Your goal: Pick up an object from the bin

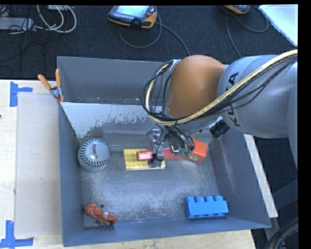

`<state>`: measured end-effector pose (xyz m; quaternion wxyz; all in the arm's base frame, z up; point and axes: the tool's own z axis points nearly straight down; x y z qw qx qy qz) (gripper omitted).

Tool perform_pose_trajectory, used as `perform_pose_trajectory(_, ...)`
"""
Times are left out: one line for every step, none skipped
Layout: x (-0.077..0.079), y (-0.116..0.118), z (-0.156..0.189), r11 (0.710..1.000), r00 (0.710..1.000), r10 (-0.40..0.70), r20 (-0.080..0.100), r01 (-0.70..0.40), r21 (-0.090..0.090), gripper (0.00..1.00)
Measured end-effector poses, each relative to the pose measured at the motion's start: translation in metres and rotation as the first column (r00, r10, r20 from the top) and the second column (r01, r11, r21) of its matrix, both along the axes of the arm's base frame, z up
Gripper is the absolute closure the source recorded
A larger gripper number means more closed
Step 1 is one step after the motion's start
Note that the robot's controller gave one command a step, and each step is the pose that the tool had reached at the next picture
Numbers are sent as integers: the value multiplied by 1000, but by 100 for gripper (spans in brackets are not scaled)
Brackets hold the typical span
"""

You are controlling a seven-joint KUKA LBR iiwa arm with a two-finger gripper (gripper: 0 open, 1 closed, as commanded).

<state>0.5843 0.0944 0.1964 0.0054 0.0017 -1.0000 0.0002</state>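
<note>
End effector (156, 157) over central yellow plate (132, 162), bin walls (104, 90) well apart

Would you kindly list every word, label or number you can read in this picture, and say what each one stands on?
"KUKA": black letters on the grey arm, partly crossed by cables.
Screen of the handheld device above the bin: too small to read.
White ball, yellow plate, blue brick: no readable text.

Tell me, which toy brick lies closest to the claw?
The flat yellow brick mid-bin, right at the gripper; the blue brick lies apart, front right.
</note>
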Motion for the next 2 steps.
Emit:
perform_pose_trajectory(2,0,5,1000,1000,-2,7,2,0,0)
perform_pose_trajectory(5,1,119,1000,1000,7,0,-7,0,100)
